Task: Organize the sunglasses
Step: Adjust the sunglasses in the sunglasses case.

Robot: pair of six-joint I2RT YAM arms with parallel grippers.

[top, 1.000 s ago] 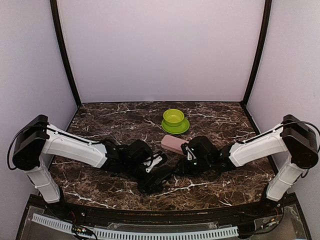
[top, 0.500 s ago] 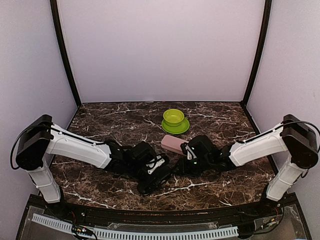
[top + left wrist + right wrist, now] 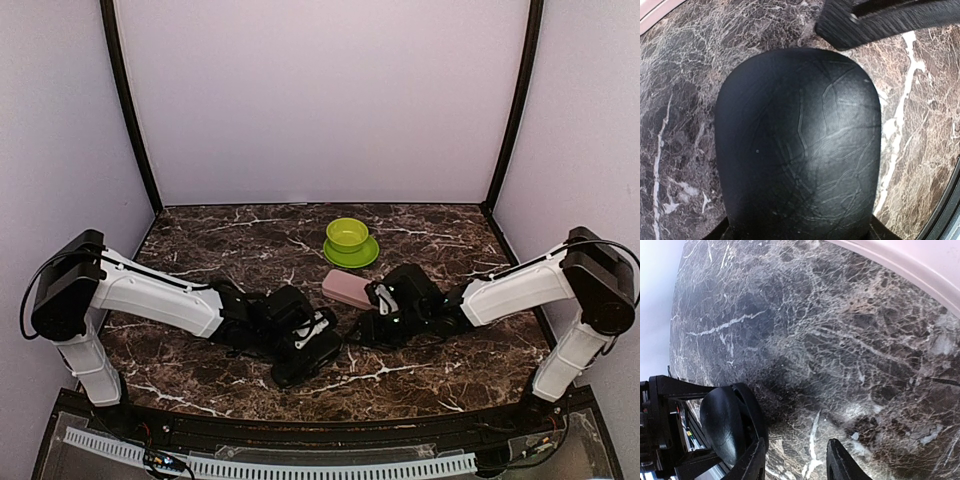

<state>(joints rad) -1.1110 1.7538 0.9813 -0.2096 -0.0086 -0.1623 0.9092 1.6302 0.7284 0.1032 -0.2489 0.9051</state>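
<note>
So in the overhead view both arms are stretched in toward the middle of the worktop (image 3: 220,240), low in the frame. The left end effector (image 3: 306,350) sits down over the black case (image 3: 797,145), which pretty much fills the left wrist view, rounded end pointing up the frame. Only slivers of that end effector peek out at the case's bottom corners, one on each side. So it's straddling the case, but honestly I can't tell if it's actually squeezing it or just sitting around it.

The right end effector (image 3: 797,449) is open. Both fingers (image 3: 756,462) poke up at the bottom of its wrist view with only bare worktop between them. In the overhead view it's just right of the black case and just below the pink case (image 3: 347,288), which lies flat a little below centre. Further up the frame a green bowl (image 3: 347,234) sits on a green saucer (image 3: 352,257).

As for the sunglasses, neither pair shows in any of the views, so I can't tell where they are.
</note>
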